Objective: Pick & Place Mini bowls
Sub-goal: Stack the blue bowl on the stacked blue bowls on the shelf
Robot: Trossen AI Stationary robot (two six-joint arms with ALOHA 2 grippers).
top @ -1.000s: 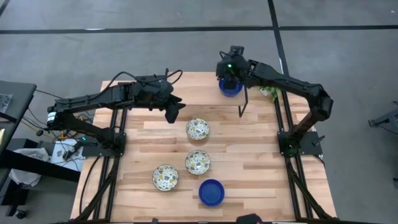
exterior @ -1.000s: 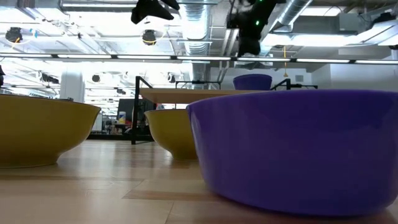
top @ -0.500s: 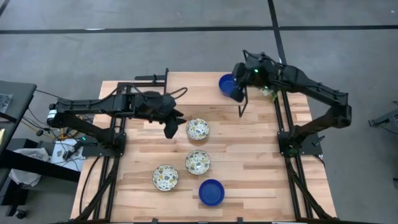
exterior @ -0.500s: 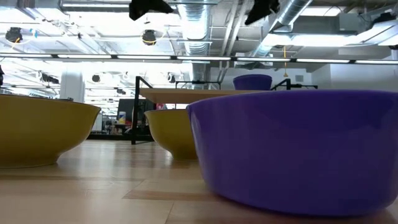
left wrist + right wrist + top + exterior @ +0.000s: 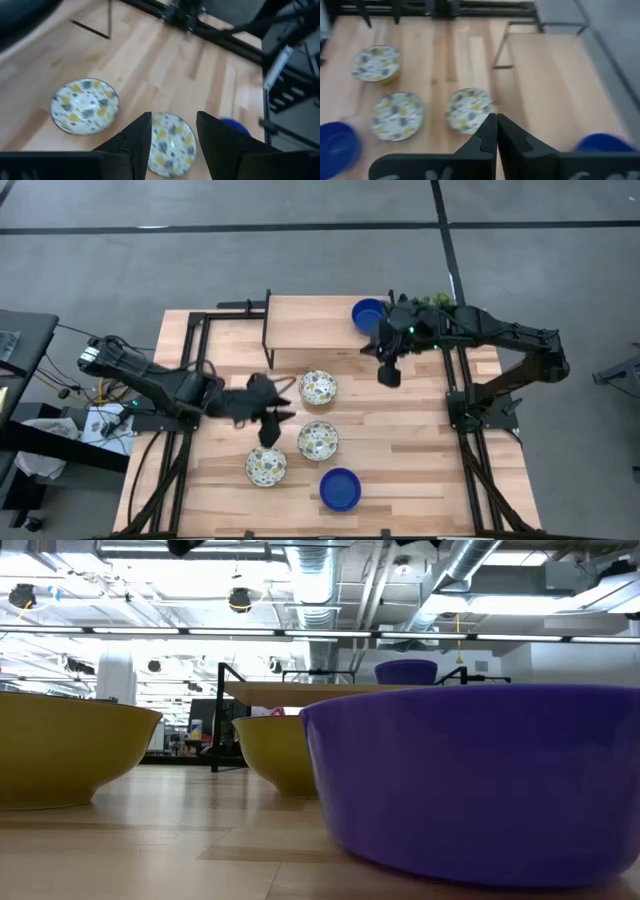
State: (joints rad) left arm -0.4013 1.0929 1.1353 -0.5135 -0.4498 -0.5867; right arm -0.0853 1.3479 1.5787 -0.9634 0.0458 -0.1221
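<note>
**A:** Mini bowls, where do they lie on the pale wooden slatted table (image 5: 420,440)?

**B:** Three cream-white shallow round bowls with speckled floral insides sit mid-table: one farthest back (image 5: 318,388), one in the middle (image 5: 318,440), one toward the front-left (image 5: 266,465). They stand apart, with bare wood between them. A glossy cobalt blue round bowl (image 5: 340,489) rests near the front edge, just in front of the middle floral bowl. Another blue bowl (image 5: 366,316) sits on the raised wooden shelf (image 5: 310,325) at the back of the table, near its right end.

**A:** And the grippers?

**B:** The left gripper (image 5: 170,137) hovers above the table between the three floral bowls, its dark fingers parted to a moderate gap and holding nothing. The right gripper (image 5: 497,131) hangs just off the right end of the shelf, near the blue bowl there, its fingers pressed together, empty.

**A:** Open room?

**B:** The right half of the table is bare planks up to the black frame rails (image 5: 460,420). The left front corner is bare as well.

**A:** Surfaces?

**B:** From table height the near blue bowl (image 5: 470,780) shows a smooth, glossy curved wall; two floral bowls, one (image 5: 60,750) at the left and one (image 5: 280,752) behind, have plain mustard-yellow outsides. The shelf stands on thin black metal legs (image 5: 268,330).
</note>
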